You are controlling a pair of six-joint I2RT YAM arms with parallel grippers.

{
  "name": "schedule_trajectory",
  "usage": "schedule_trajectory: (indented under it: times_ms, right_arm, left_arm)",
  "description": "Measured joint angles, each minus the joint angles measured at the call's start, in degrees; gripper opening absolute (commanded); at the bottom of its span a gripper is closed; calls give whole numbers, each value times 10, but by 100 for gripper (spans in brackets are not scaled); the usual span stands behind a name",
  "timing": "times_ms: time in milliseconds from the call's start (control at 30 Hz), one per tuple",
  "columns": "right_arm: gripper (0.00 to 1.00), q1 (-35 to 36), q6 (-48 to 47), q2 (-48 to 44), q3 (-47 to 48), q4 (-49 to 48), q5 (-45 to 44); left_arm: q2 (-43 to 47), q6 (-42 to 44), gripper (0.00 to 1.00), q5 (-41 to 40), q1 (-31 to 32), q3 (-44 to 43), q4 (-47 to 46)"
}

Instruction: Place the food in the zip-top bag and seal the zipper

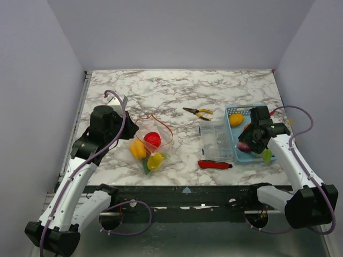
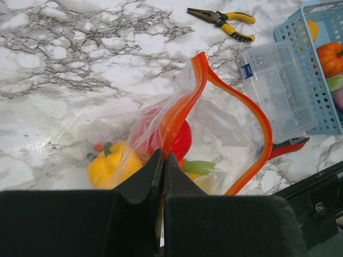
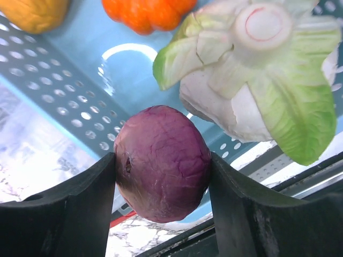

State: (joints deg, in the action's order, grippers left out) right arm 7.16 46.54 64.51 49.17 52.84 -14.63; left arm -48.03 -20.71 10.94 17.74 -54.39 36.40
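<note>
The zip-top bag (image 2: 225, 128) lies open on the marble, its orange-red zipper (image 2: 252, 112) curving up in a loop. Inside it are a yellow pepper (image 2: 107, 166), a red tomato (image 2: 182, 140) and a green piece (image 2: 199, 167). My left gripper (image 2: 163, 158) is shut on the bag's near rim, pinching the film. In the top view the bag (image 1: 153, 136) sits just right of the left gripper (image 1: 132, 127). My right gripper (image 3: 162, 160) is shut on the pinkish-purple bulb (image 3: 163, 163), held over the light blue basket (image 3: 64, 91).
The basket (image 1: 231, 110) at the right holds a yellow piece (image 1: 236, 119), an orange pepper (image 3: 144, 13) and a green-white leafy vegetable (image 3: 257, 80). A clear compartment box (image 1: 217, 140) stands left of it. A red-handled knife (image 1: 214, 165) and yellow-handled pliers (image 1: 198, 112) lie nearby.
</note>
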Motion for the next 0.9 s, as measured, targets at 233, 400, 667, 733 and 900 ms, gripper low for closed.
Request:
schedule_trajectory:
  times_ms: [233,400,667,733,900]
  right_arm:
    - [29,0,-25,-23,64,25,-21]
    - [26,0,-75,-49,100,5,49]
    - [26,68,-87,-67,102,-153,258]
    - [26,123,-84,-54,104,-186,274]
    - [27,296,-70,-7,109,-257,264]
  left_arm:
    - [0,0,0,0,0,0,0]
    - [-2,0,0,0,0,0,0]
    - [-3,1,0,0,0,1,-3]
    - [-3,2,0,0,0,1,-3]
    - [-7,4,0,0,0,2,-4]
